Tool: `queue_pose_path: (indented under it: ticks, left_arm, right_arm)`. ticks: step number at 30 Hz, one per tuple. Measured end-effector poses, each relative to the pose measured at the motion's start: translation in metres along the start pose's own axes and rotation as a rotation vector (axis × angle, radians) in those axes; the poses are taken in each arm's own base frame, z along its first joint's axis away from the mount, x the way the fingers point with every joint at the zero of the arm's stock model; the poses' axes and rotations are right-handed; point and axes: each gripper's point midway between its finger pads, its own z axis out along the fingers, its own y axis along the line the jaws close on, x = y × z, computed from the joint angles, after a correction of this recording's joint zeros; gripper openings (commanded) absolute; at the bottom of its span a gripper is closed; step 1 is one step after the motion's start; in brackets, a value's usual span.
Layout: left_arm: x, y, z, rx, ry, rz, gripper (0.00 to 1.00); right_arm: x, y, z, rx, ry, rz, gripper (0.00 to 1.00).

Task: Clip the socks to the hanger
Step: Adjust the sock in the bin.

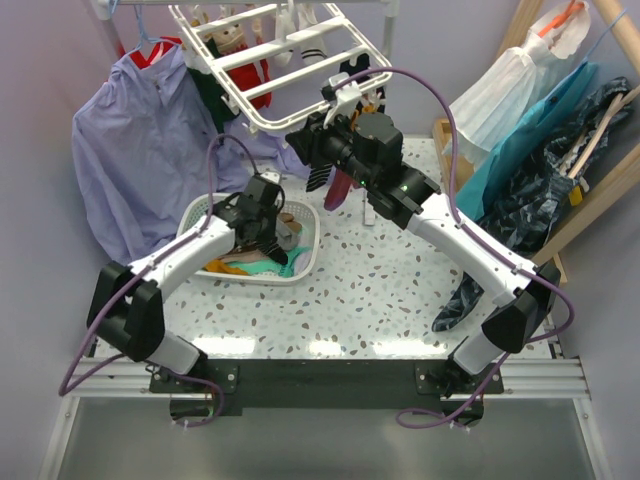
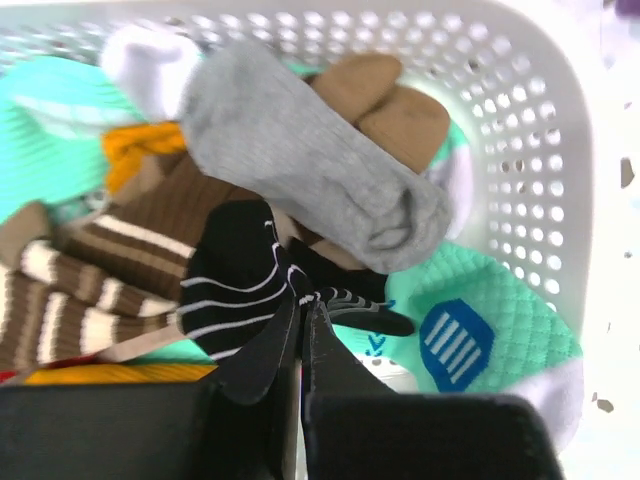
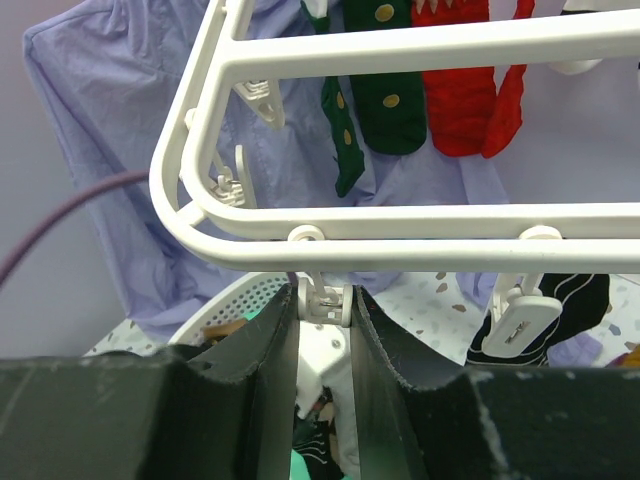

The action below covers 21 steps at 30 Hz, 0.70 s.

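Socks [image 2: 300,160]: most in heap inside basket [image 2: 520,150] on table [image 1: 380,290]. Grey, brown stripy, teal, orange.
Few hang from hanger [image 3: 420,255] up high: green one [image 3: 385,90], red one [image 3: 465,100].
Job only partly done, lots left to hang.
Left gripper [image 2: 303,300] down in basket, closed tight, pinching black stripy sock [image 2: 235,280].
Right gripper [image 3: 325,310] up at hanger edge, squeezing empty clip [image 3: 325,298].
Next, most likely: open left gripper, then grip sock again.

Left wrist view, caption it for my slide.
Left gripper pinches a black-and-white striped sock beside a grey sock in the white perforated basket.
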Motion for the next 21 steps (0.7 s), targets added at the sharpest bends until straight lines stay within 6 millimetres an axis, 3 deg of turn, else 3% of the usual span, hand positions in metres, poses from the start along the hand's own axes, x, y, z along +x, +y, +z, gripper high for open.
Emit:
queue_pose_path:
  ticks: [3,6,11,12,13,14,15,18,21]
  left_arm:
    - [-0.015,0.020,-0.009,-0.025,-0.040,-0.088,0.00]
    - [-0.027,0.052,-0.012,-0.081,-0.072,-0.210,0.00]
    - [-0.042,0.095,-0.022,-0.161,-0.143,-0.381,0.16]
    - [-0.042,0.101,-0.022,-0.178,-0.156,-0.408,0.24]
    - [-0.039,0.109,-0.021,-0.203,-0.160,-0.428,0.29]
    - [-0.035,0.116,-0.019,-0.227,-0.157,-0.444,0.41]
    - [-0.028,0.123,-0.015,-0.254,-0.146,-0.458,0.61]
    - [-0.004,0.142,-0.004,-0.344,-0.086,-0.461,0.67]
    - [0.006,0.155,0.001,-0.412,-0.050,-0.425,0.70]
  right_arm:
    - [0.000,0.000,0.000,0.000,0.000,0.000,0.00]
    - [0.000,0.000,0.000,0.000,0.000,0.000,0.00]
    - [0.000,0.000,0.000,0.000,-0.001,0.000,0.00]
    - [0.000,0.000,0.000,0.000,-0.001,0.000,0.00]
    - [0.000,0.000,0.000,-0.001,-0.001,0.000,0.00]
    - [0.000,0.000,0.000,-0.001,-0.001,0.000,0.00]
    - [0.000,0.000,0.000,-0.001,-0.001,0.000,0.00]
    - [0.000,0.000,0.000,-0.001,-0.001,0.000,0.00]
    - [0.000,0.000,0.000,-0.001,-0.001,0.001,0.00]
